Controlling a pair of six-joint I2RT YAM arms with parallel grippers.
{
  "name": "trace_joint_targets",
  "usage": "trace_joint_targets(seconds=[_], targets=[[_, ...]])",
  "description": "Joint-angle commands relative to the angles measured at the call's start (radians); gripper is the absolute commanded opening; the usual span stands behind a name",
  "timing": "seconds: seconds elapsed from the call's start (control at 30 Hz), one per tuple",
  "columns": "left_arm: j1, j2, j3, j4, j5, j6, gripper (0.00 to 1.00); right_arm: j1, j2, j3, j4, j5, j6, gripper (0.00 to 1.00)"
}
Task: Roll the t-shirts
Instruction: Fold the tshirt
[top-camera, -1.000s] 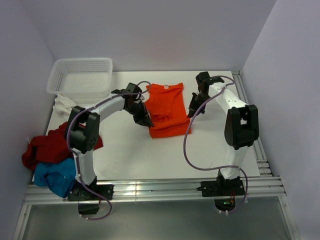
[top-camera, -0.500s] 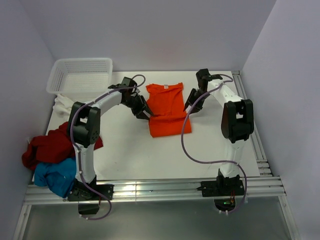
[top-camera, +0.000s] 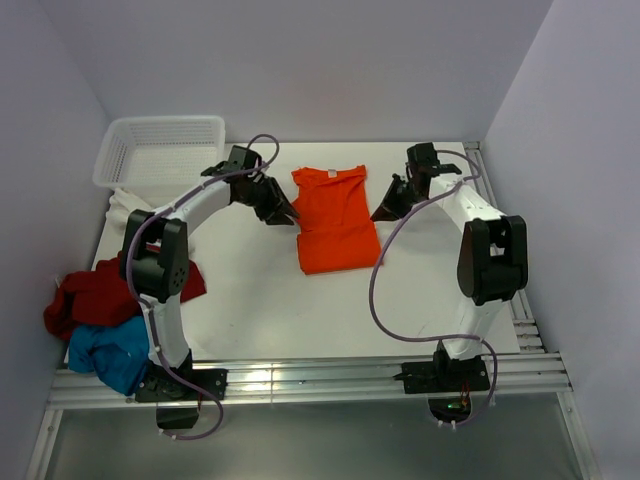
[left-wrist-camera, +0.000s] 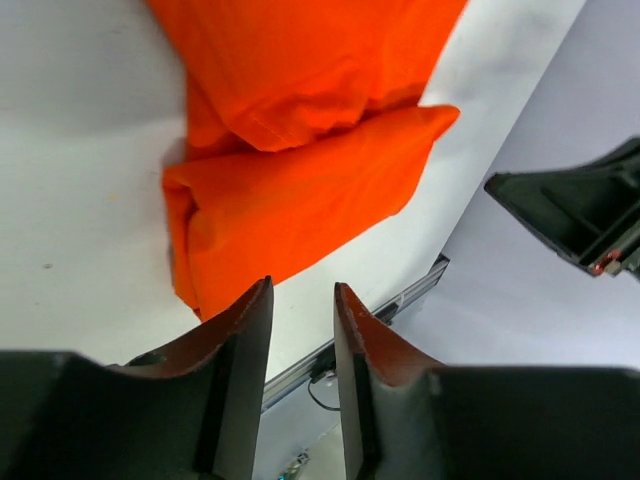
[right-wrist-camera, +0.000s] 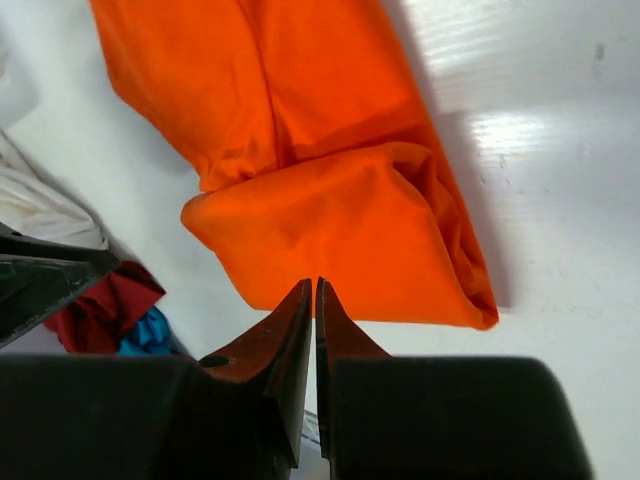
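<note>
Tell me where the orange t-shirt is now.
In the top view, the orange t-shirt lies on the table between the left end effector and the right end effector.

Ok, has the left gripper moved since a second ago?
Yes. The left gripper has shifted toward the far side of the table, nearer the white basket, along the left edge of the orange t-shirt.

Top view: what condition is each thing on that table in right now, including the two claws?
orange shirt: folded narrow, lying flat, one end turned over, not rolled up.
red shirt: crumpled in a heap.
blue shirt: crumpled, right beside the red one.
basket: upright, looks empty.
white shirt: crumpled, next to the basket.
left gripper: slightly open, holding nothing.
right gripper: shut, holding nothing.
</note>
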Motion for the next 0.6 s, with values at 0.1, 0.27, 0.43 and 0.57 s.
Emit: trace_joint_targets(seconds=[0.1, 0.27, 0.43, 0.57], targets=[[-0.071, -0.037, -0.019, 0.089, 0.004, 0.042, 0.33, 0.015, 0.037, -0.004, 0.105, -0.079, -0.018, 0.07], [-0.1, 0.01, -0.001, 0.108, 0.004, 0.039, 0.31, 0.022, 0.111, 0.023, 0.128, -0.096, -0.004, 0.04], [-0.102, 0.058, -0.001, 0.161, 0.0, 0.034, 0.31, 0.022, 0.181, 0.038, 0.147, -0.076, 0.013, 0.04], [-0.103, 0.127, 0.019, 0.184, -0.003, 0.04, 0.29, 0.02, 0.23, 0.073, 0.159, -0.042, 0.034, 0.03]])
